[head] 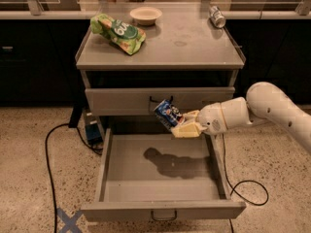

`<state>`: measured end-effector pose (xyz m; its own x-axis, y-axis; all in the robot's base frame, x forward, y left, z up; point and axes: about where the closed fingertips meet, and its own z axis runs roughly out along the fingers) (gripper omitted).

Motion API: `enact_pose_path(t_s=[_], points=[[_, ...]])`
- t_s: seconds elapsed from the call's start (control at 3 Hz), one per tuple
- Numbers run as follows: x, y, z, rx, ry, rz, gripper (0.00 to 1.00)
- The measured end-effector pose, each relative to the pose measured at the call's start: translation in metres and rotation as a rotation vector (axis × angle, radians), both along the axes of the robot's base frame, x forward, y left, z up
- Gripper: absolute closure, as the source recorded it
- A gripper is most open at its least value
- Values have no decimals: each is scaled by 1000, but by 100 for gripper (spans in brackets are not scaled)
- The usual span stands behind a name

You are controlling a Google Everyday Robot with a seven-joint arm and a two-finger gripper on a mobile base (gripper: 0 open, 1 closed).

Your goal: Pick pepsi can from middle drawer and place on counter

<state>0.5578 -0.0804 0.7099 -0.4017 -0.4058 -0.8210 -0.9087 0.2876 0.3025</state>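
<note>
The pepsi can [167, 114], dark blue with white and red marks, is tilted and held in the air above the open middle drawer [160, 191], in front of the taller drawer front above it. My gripper [181, 125] comes in from the right on a white arm and is shut on the can. The drawer floor below holds only the shadow of the can and gripper. The counter [194, 45] is the grey cabinet top above.
On the counter lie a green chip bag [117, 33], a pale bowl [146, 15] and a silver can [217, 16] at the back right. A black cable [48, 149] runs over the floor on the left. Another cable [252, 188] loops on the right.
</note>
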Motion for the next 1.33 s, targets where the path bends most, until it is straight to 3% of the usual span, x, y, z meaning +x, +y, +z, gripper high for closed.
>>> enact_pose_path(t_s=[0.33,1.0,1.33], points=[[10,16,47,-23,-76,35,100],[34,63,211,1,-223,120,100],[58,63,275,40,-285,88,100]])
